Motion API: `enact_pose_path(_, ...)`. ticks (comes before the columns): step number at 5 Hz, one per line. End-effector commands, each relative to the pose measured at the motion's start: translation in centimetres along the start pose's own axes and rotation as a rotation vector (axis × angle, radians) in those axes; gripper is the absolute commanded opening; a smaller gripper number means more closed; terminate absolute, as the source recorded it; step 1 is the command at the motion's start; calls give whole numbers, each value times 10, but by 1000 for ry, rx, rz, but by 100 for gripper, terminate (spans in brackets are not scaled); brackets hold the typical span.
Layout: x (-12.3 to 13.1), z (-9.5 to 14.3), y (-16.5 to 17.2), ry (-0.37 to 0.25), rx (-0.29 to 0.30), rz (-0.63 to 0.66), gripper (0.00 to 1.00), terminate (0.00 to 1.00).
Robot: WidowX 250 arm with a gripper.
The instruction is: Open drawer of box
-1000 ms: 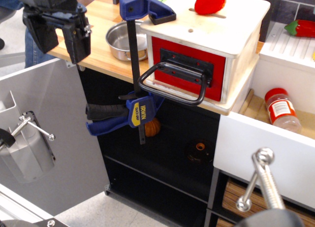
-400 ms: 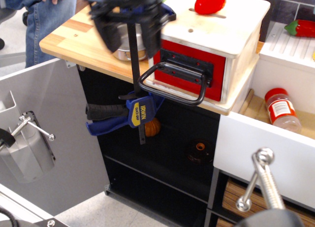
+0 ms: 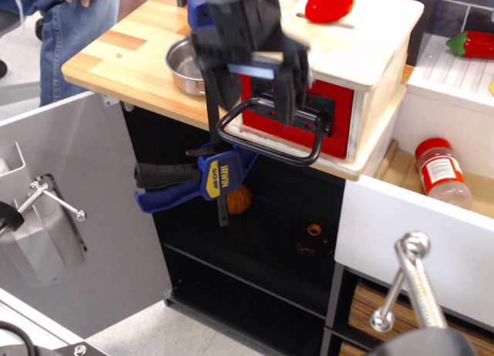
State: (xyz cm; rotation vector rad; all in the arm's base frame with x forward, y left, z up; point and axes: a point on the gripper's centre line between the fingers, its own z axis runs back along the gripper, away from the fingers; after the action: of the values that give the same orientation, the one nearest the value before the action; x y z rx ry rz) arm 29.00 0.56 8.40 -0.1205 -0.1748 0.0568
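The pale plywood box [image 3: 369, 51] stands on the wooden counter, with a red pepper toy [image 3: 329, 1] on its top. Its red drawer [image 3: 341, 121] sits flush in the box, shut. The large black loop handle [image 3: 272, 145] hangs out from the black mounting plate over the counter edge. My black gripper [image 3: 251, 93] is motion-blurred in front of the drawer's left half, just above the loop handle. Its two fingers [image 3: 292, 97] stand wide apart, open and empty. It hides part of the drawer front and of the plate.
A blue bar clamp [image 3: 220, 178] grips the counter edge just left of the handle. A steel pan [image 3: 184, 64] sits behind it. A white drawer [image 3: 417, 232] at the right stands open with a red-lidded jar [image 3: 442, 171]. A grey cabinet door [image 3: 85, 209] hangs open at the left. A person [image 3: 73, 20] stands at the back left.
My gripper has swept from the far left of the counter rightward and down, past the clamp, to just above the loop handle. The drawer and the handle have not moved.
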Motion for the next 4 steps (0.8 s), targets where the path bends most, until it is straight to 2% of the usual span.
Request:
enact_pose_path(1, 17, -9, -1, -69, 26, -22, 100, 0)
enact_pose_path(4, 32, -34, -1, -98, 78, -23, 100, 0)
